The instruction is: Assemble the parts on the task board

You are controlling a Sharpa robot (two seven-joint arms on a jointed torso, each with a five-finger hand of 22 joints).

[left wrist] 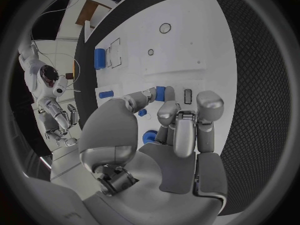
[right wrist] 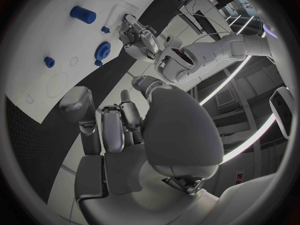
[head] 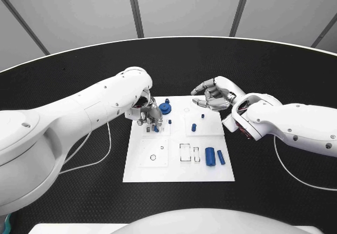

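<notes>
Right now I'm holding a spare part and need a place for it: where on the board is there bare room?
The task board is bare along its near edge, below the oval hole and the rectangular slots. The far end is crowded: the left hand hovers beside the blue gear, the right hand over the far right corner. Two blue cylinders fill the right edge.

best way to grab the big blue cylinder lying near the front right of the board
Take the big blue cylinder across its round sides at mid-length, coming straight down from above. It lies flat on the task board with its long axis running front to back, and a thinner blue pin lies close along its right side, so the fingers on that side probably need to slip into that narrow gap.
</notes>
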